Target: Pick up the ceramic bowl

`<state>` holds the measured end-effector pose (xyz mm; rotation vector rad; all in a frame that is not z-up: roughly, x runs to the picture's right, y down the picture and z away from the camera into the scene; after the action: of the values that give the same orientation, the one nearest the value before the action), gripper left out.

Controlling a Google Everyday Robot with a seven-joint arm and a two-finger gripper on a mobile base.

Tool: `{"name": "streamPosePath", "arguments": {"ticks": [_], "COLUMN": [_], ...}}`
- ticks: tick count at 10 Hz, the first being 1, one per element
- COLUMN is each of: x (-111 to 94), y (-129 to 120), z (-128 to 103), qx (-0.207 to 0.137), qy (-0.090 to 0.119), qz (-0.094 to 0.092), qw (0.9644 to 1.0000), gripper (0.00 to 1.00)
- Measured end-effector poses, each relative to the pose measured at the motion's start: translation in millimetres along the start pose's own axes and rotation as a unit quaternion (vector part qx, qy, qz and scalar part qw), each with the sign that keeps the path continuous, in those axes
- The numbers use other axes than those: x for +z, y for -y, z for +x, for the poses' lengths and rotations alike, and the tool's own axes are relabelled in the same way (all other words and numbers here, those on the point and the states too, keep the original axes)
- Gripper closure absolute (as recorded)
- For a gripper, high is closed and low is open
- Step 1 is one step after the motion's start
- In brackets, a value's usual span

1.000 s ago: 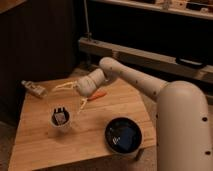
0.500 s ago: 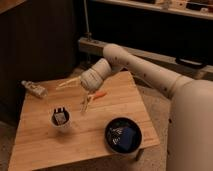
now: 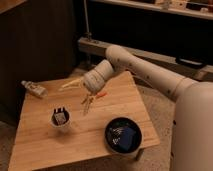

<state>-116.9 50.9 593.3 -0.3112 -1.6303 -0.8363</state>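
Camera view: a light wooden bench (image 3: 40,150) is seen from above at an angle, filling the lower left of the frame. The ceramic bowl (image 3: 123,136) is set upright on the bench near its lower right corner, in the lower middle of the frame. It is glossy black, and something bluish with pale marks is seen inside, though what it is cannot be made out. A small bottle (image 3: 34,89) is laid on its side at the bench's upper left edge; a label may be carried on it, but nothing on it is legible. A white cup (image 3: 60,119) with a dark inside is stood left of centre, well apart from the bowl.

The white arm (image 3: 140,67) is reached in from the right, sloping up and leftward from a bulky housing that is cut off by the right and bottom edges, then bending down to the wrist. Its rounded wrist is held over the upper middle of the bench. The tool (image 3: 75,99) is held above the bench, up and to the right of the cup and well apart from the bowl. Its pale fingers (image 3: 70,84) are spread apart, one pointed left and the other downward, and nothing is gripped. A small orange object (image 3: 102,94) is seen just beside the wrist, partly hidden by it. Behind, a grey beam (image 3: 92,46) is dimly made out against the dark upper frame.
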Motion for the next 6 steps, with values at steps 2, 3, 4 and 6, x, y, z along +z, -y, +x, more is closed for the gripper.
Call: {"name": "streamPosePath", "arguments": {"ticks": [2,3,4,6], "x": [-5.7,-8.9,-12.7,-17.5], "y": [-5.4,-7.0,-11.0,-16.2], "z": [-0.5,-2.7,-5.1,-17.3], "qx": [-0.013,-0.016,-0.011,-0.001], "qy": [-0.023,-0.035,-0.046,-0.071], "qz": [-0.012,-0.03,-0.047,-0.083], "qw": [0.9996,0.9988,0.9978,0.994], "gripper": [0.2,0.2,0.2,0.2]}}
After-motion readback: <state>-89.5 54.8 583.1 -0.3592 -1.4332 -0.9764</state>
